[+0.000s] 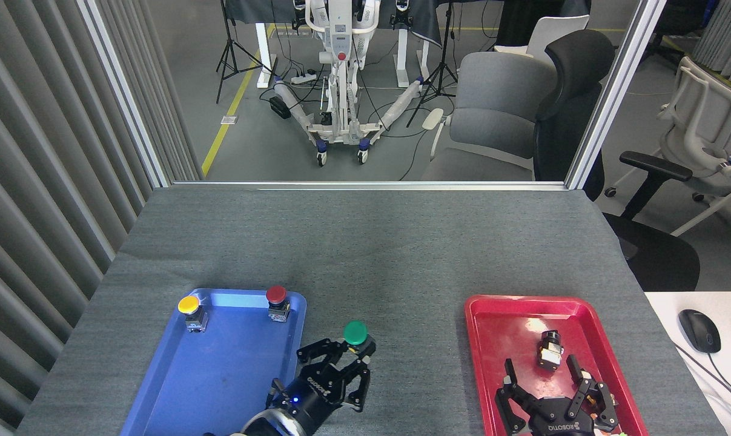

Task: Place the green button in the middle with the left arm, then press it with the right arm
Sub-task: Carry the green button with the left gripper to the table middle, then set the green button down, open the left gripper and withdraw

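So the green button (355, 332) sits clamped in the left gripper (340, 363) fingers over bare desk (401, 254) between the trays (not yet released), while the right gripper (550, 396), fingers apart at five o'clock, has yet to press.

We take the blue tray (220, 375) as our landmark. On its far left corner stands the yellow button (189, 309), and on its far right corner the red button (277, 300). Well to its right we see the red tray (498, 327), with a small dark and silver block (549, 349) lying in it. Farther right still, a black mouse (699, 330) rests on a white desk (668, 303).
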Motion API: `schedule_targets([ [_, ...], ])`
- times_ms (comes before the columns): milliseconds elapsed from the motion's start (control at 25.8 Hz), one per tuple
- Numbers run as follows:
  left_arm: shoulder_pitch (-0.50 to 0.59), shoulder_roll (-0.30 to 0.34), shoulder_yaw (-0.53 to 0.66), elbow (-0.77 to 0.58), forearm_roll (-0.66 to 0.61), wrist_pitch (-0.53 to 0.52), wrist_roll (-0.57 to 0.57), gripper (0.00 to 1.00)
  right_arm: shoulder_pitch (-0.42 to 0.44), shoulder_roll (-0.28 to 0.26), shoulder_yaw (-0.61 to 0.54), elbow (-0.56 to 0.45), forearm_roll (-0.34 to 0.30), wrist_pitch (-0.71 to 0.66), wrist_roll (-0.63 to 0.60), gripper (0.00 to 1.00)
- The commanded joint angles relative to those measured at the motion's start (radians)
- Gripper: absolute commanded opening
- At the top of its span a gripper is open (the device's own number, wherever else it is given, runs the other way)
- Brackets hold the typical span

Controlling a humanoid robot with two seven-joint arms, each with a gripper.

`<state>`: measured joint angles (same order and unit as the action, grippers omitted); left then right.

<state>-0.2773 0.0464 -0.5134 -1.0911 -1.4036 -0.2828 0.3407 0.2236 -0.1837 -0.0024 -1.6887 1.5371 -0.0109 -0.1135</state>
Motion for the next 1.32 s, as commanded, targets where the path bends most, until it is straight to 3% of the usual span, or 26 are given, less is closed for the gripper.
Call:
schedule_targets([
  [0,-0.042,-0.106,-0.08,0.091,-0.038,0.005,-0.031,0.0,0.0,0.01,-0.001,-0.002,0.0,-0.004,-0.002,1.0],
  [272,-0.174,-0.184,-0.125,0.395,-0.08,-0.001,-0.066,0.0,0.0,0.049,-0.001,0.004,0.0,-0.034,0.0,1.0],
  [504,-0.181,-0.184,-0.143,0.427,-0.071,0.004,-0.066,0.0,-0.006,0.067,-0.002,0.008,0.001,-0.032,0.003,1.0],
  [543,-0.181,-0.184,-0.143,0.427,-0.071,0.005,-0.062,0.05,-0.007,0.07,-0.002,0.008,0.001,-0.032,0.003,1.0],
  [582,-0.181,-0.184,-0.143,0.427,-0.069,0.007,-0.058,0.2,-0.007,0.078,-0.002,0.009,0.003,-0.032,0.003,1.0],
  [660,-0.181,-0.184,-0.14,0.427,-0.067,0.024,-0.057,0.38,-0.009,0.089,-0.002,0.011,0.005,-0.032,0.003,1.0],
  [737,-0.181,-0.184,-0.14,0.425,-0.067,0.045,-0.052,0.78,-0.01,0.098,-0.002,0.011,0.006,-0.032,0.002,1.0],
  [815,-0.18,-0.184,-0.14,0.416,-0.067,0.047,-0.037,0.93,-0.026,0.099,0.004,0.011,0.005,-0.024,0.002,1.0],
  [893,-0.174,-0.184,-0.135,0.392,-0.066,0.036,-0.023,0.99,-0.035,0.101,0.006,0.011,0.003,-0.005,0.003,1.0],
  [1125,-0.115,-0.174,-0.132,0.232,-0.067,0.042,-0.035,0.99,-0.041,0.099,0.01,0.011,0.003,0.009,0.006,1.0],
  [1281,-0.037,-0.085,-0.111,0.063,-0.064,0.056,-0.037,0.99,-0.041,0.098,0.01,0.017,0.003,-0.004,0.017,1.0],
])
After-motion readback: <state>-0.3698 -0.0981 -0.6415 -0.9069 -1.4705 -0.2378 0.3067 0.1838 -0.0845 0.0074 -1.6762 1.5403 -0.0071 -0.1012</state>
